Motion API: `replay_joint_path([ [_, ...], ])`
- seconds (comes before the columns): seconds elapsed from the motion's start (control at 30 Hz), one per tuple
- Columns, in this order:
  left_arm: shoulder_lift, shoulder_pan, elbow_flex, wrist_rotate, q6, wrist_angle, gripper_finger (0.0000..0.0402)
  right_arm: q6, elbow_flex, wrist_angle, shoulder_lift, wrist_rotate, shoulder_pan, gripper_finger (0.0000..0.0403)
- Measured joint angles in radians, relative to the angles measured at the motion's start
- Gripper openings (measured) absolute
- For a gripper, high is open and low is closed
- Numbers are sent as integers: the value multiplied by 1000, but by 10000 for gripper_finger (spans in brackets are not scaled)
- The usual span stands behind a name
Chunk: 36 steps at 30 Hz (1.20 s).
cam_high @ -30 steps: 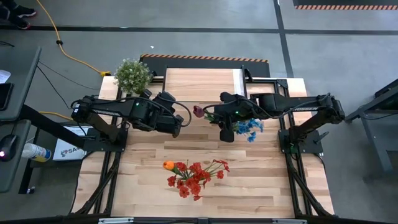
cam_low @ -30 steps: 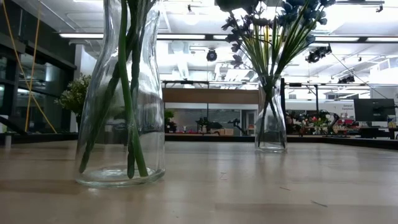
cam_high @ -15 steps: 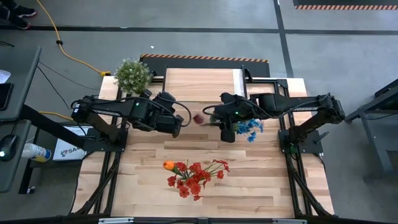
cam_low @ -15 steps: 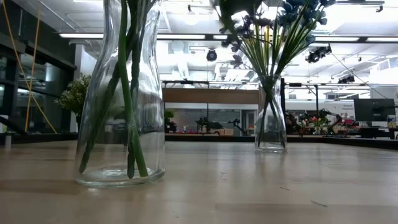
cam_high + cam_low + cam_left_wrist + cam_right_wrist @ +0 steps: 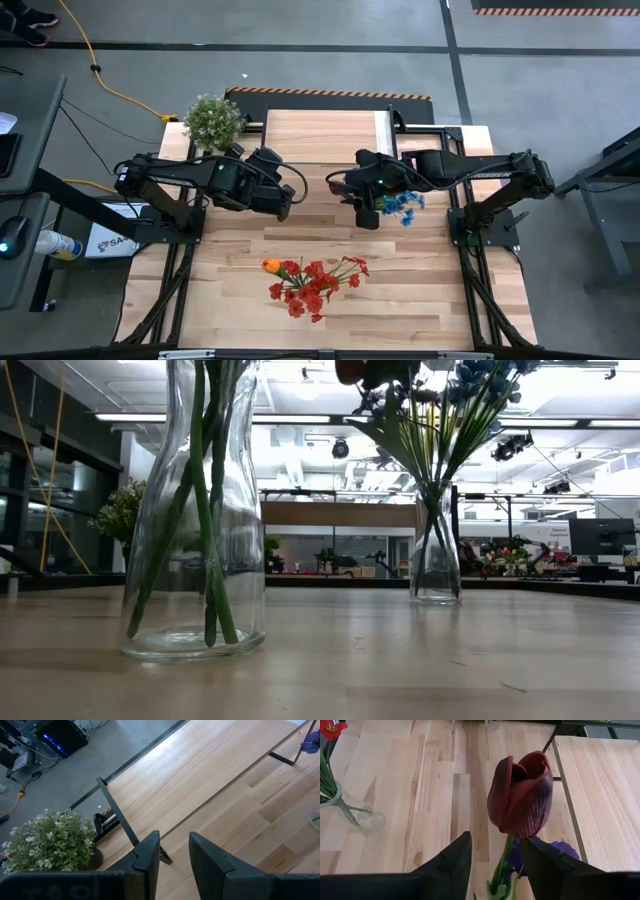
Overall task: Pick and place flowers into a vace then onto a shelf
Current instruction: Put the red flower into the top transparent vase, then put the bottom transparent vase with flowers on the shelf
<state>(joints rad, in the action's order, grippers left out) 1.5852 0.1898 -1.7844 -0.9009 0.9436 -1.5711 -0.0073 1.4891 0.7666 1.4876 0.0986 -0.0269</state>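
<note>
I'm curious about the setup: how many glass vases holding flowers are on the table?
2. One vase of red flowers stands at the table's front; the other vase, with blue flowers, stands under the right gripper.

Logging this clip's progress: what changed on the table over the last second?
The dark maroon flower swung from sticking out sideways toward the left arm to upright by the blue flowers, as the right gripper loosened around its stem. The left gripper, the red bouquet and the potted plant stayed put.

Dark maroon bloom (image 5: 521,795) stands upright among blue flowers (image 5: 402,205) beside shelf (image 5: 320,135).
</note>
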Motion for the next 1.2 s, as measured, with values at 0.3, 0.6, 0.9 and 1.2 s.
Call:
replay_joint_path([
  [0.3,0,0,0,-1,0,0,138,0,1,4,-14,-1,0,170],
  [0.6,0,0,0,0,0,0,138,0,4,23,-64,-11,0,175],
  [0.9,0,0,0,0,0,0,138,7,4,9,-119,-11,0,180],
  [1.2,0,0,0,4,0,0,138,8,4,-92,-226,-54,0,180],
])
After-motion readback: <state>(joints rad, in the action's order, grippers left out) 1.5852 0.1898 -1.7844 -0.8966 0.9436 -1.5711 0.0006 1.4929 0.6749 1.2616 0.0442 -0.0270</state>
